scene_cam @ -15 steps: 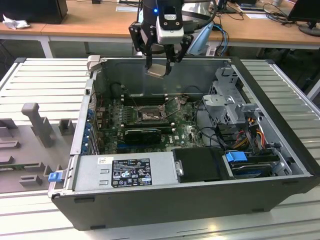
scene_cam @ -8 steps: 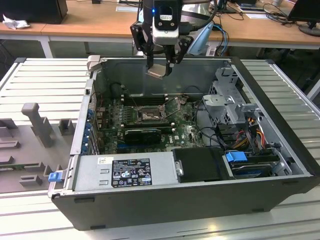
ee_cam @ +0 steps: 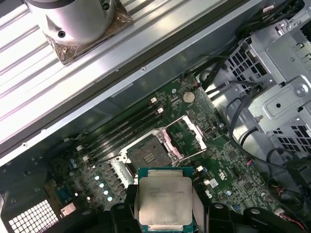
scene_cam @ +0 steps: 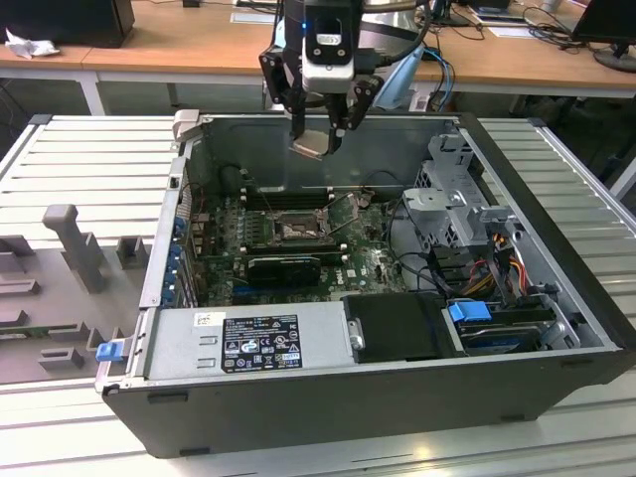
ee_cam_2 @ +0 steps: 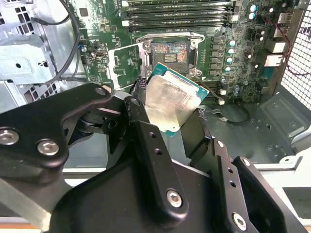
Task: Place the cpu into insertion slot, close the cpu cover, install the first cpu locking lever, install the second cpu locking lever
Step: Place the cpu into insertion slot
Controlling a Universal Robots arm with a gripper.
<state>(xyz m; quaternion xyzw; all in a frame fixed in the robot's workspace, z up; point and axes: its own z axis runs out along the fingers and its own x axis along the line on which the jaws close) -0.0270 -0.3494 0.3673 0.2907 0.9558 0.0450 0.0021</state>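
Observation:
My gripper hangs above the back wall of the open computer case, shut on the cpu. The cpu is a pale silver square chip with a green edge; in the second wrist view it sits tilted between the black fingers. Well below it on the green motherboard lies the insertion slot, a dark square socket with nothing in it. The cpu cover, a thin metal frame, is swung open beside the socket. The locking levers stand raised at its edges.
Long black memory slots run beside the socket. A power supply, a metal drive cage and loose cables fill the case's front and the exterior view's right. A grey fixture stands on the ribbed table.

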